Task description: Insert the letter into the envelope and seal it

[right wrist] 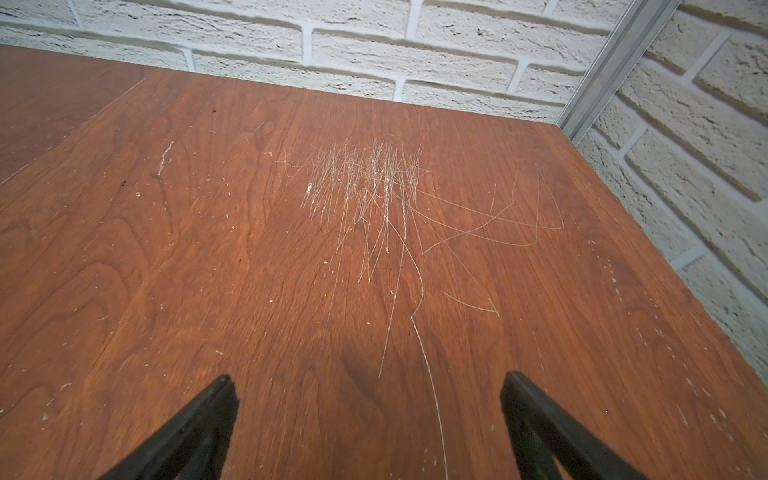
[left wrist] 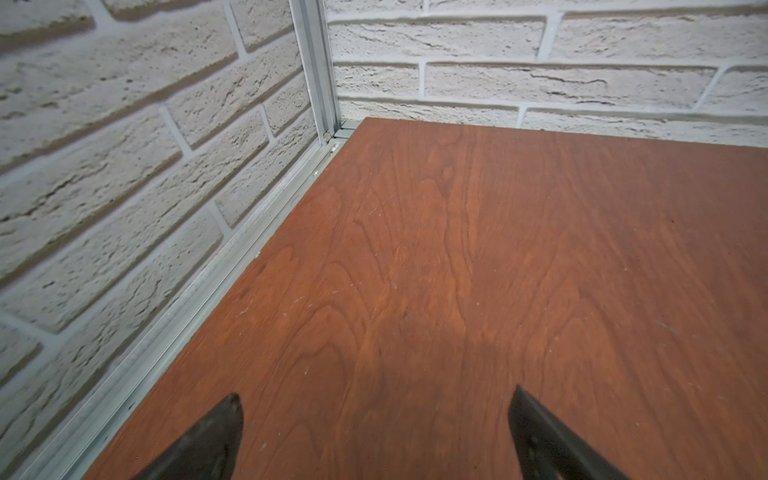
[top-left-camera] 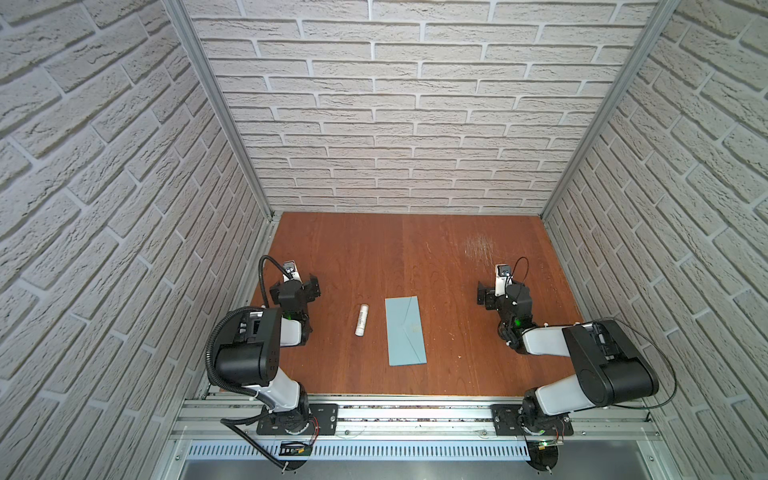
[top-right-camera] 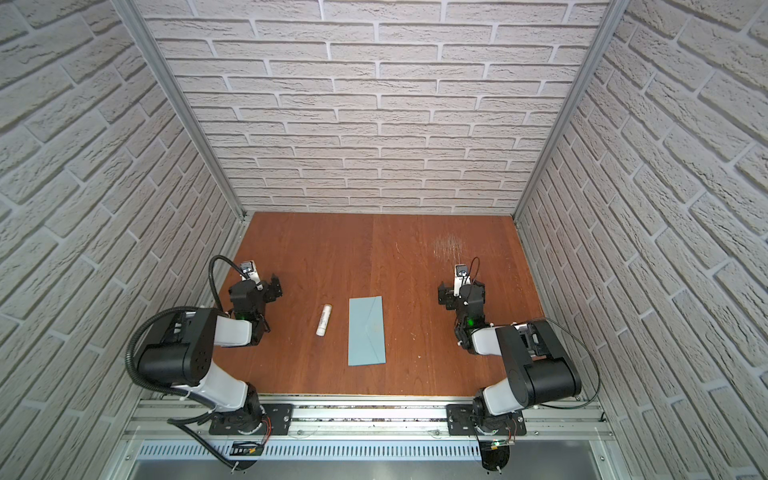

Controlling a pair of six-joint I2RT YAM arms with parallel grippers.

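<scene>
On the wooden table (top-left-camera: 415, 249), both top views showed the envelope (top-left-camera: 406, 330) flat at centre, flap down; the letter was unseen, probably inside. The wrist views showed the left gripper (left wrist: 378, 395), then the right gripper (right wrist: 368, 378), spread over bare wood, so a light, even flap press would finish it.
</scene>
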